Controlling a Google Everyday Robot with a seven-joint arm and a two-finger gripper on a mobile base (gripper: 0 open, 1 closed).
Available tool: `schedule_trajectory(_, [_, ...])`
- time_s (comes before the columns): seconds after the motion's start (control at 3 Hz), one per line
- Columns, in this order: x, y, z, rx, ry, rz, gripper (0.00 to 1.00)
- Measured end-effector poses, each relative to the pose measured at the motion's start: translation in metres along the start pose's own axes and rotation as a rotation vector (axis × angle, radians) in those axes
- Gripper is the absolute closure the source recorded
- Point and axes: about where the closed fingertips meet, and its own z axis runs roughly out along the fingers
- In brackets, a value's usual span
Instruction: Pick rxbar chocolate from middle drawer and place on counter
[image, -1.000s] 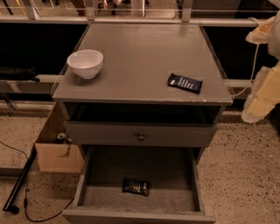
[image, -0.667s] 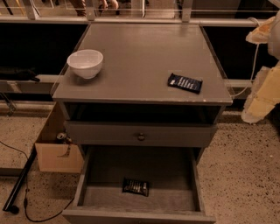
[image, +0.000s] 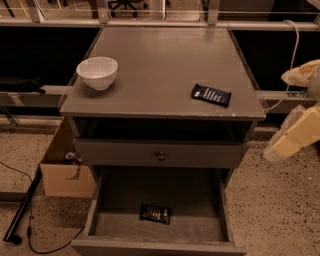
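The rxbar chocolate (image: 155, 213), a small black-brown wrapped bar, lies flat on the floor of the open middle drawer (image: 105, 200), near its front centre. The drawer is pulled out at the bottom of the grey cabinet. The counter (image: 160, 65) is the cabinet's broad grey top. My gripper (image: 280, 147) is at the right edge of the view, beside the cabinet and off its right side. It hangs well above the height of the counter, well away from the bar and holding nothing that I can see.
A white bowl (image: 97, 72) stands on the counter's left side. A navy-blue bar (image: 211, 95) lies near its right front edge. A closed drawer front with a round knob (image: 161, 156) sits above the open drawer. A cardboard box (image: 65, 170) and cables lie on the floor to the left.
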Motion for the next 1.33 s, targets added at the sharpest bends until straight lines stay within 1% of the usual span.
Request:
schedule_trajectory(0.33, [0.007,0.022,0.035,-0.078,-0.099,0.091,0.0])
schedule_trajectory(0.67, [0.016,0.042,0.073,-0.152,-0.13,0.137,0.0])
schedule_trajectory(1.0, [0.026,0.057,0.089,-0.221,-0.145,0.128,0.0])
schedule_trajectory(1.33, [0.026,0.057,0.089,-0.221,-0.146,0.123,0.0])
